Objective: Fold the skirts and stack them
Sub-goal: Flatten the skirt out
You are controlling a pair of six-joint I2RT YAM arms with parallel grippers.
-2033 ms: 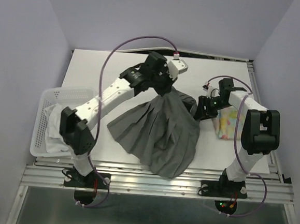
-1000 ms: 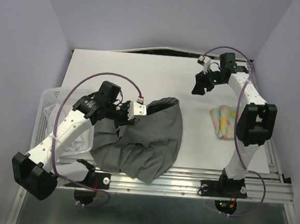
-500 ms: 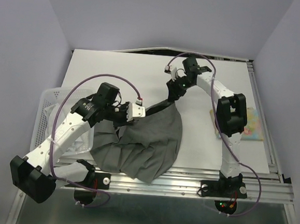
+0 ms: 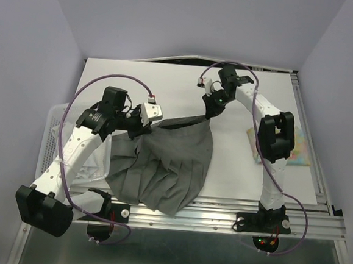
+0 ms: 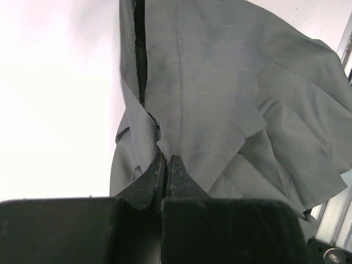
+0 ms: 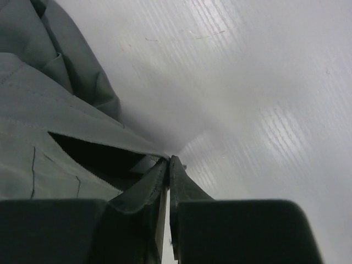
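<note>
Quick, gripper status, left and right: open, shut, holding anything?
Left gripper: closed, pinching an edge of the grey skirt.
Right gripper: closed, pinching another edge of the same skirt.

The pleated skirt (image 4: 168, 162) is grey, the floral skirt (image 4: 301, 154) pastel, the basket (image 4: 49, 139) and table (image 4: 137, 86) white.

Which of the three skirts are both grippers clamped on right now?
The grey pleated skirt, held between left gripper and right gripper. The floral skirt lies untouched at right; the white skirt is in the basket.
</note>
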